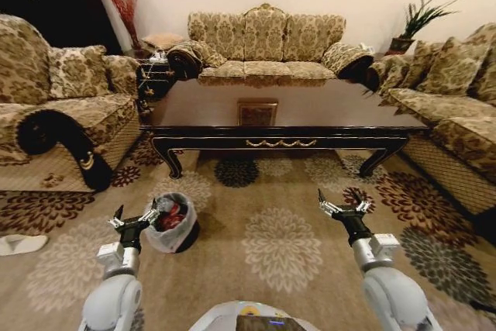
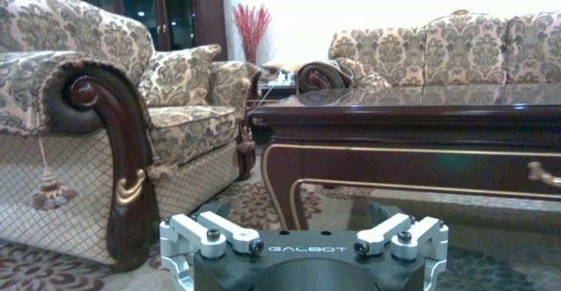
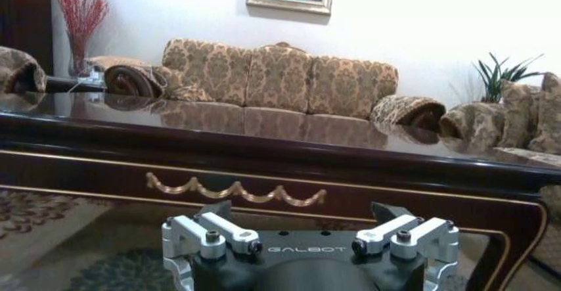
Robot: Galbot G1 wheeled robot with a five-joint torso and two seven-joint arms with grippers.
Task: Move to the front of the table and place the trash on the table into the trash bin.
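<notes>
The table point(image 1: 333, 106) of dark glossy wood stands ahead of me, its top bare apart from reflections. The left wrist view has the table's corner and leg point(image 2: 421, 117); the right wrist view has the table's gold-ornamented side point(image 3: 263, 153). The trash bin point(image 1: 159, 239), lined with a whitish bag, sits on the carpet short of the table's left leg. Trash point(image 1: 169, 213), red and dark, lies inside it. My left gripper point(image 1: 136, 213) point(image 2: 298, 219) hangs open just left of the bin. My right gripper point(image 1: 343, 205) point(image 3: 300, 215) is open over the carpet, facing the table's front.
Patterned sofas ring the table: a left sofa point(image 1: 62, 106), a far sofa point(image 1: 263, 44) and a right sofa point(image 1: 457, 106). A white slipper point(image 1: 19, 244) lies on the floor at far left. Open floral carpet point(image 1: 279, 238) stretches between me and the table.
</notes>
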